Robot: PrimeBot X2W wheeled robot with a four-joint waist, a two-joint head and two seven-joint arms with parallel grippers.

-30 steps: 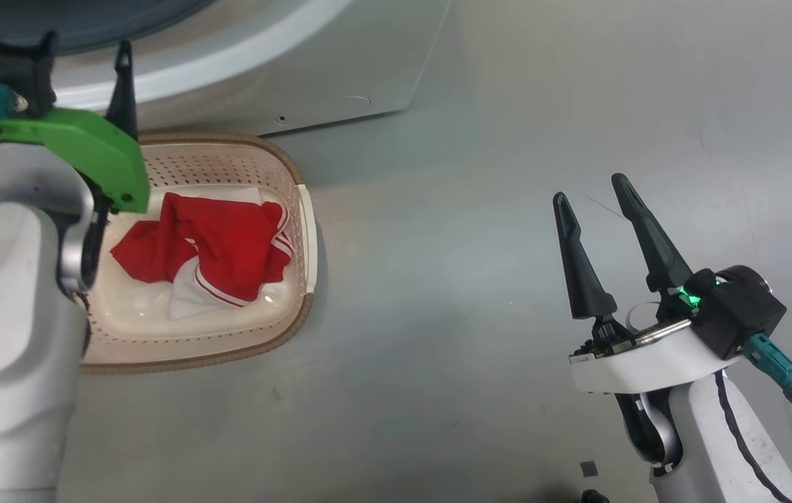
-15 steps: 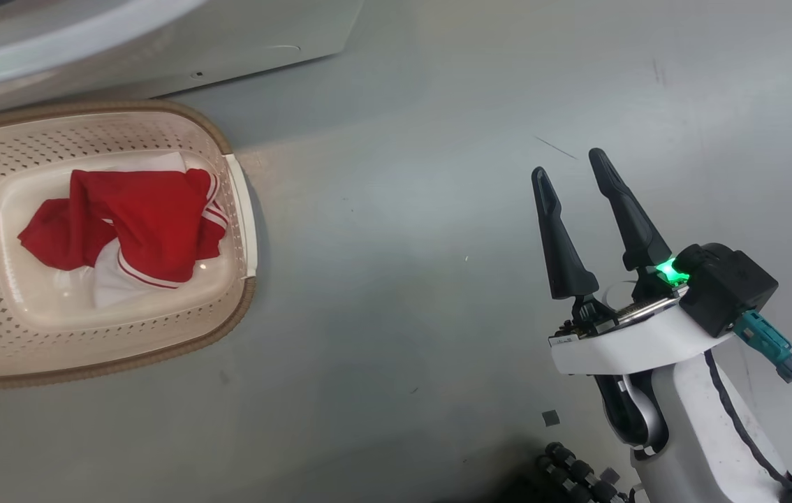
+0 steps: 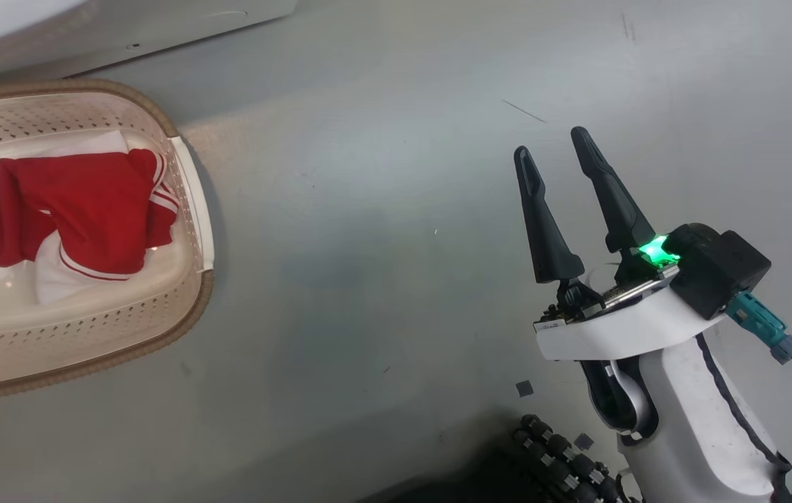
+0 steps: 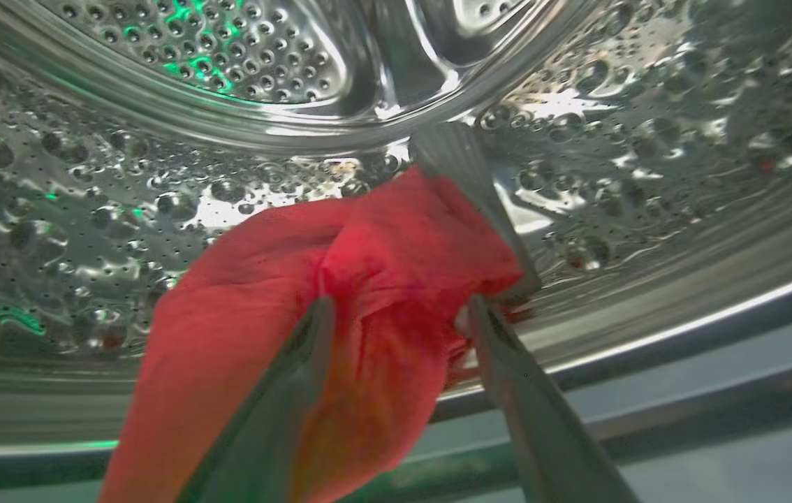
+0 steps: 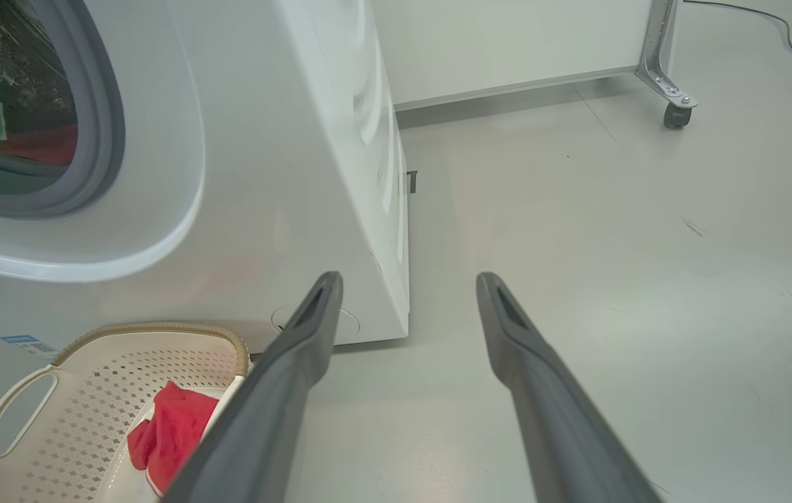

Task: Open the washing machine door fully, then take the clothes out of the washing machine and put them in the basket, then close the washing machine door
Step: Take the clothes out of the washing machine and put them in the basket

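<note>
Floor (image 3: 368, 244) space between basket (image 3: 89, 328) rim and parted right jaws

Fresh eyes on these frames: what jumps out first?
A bright red garment lying in the shiny steel drum, with the left gripper open around it. Next, more red clothes piled in the cream basket at the head view's left, while the right gripper hangs open over the grey floor.

Likely a bare testing lab: a white washing machine (image 5: 340, 175) stands on a smooth grey floor (image 5: 612, 244), near a white partition (image 5: 508, 42) on a metal castor (image 5: 675, 115).
</note>
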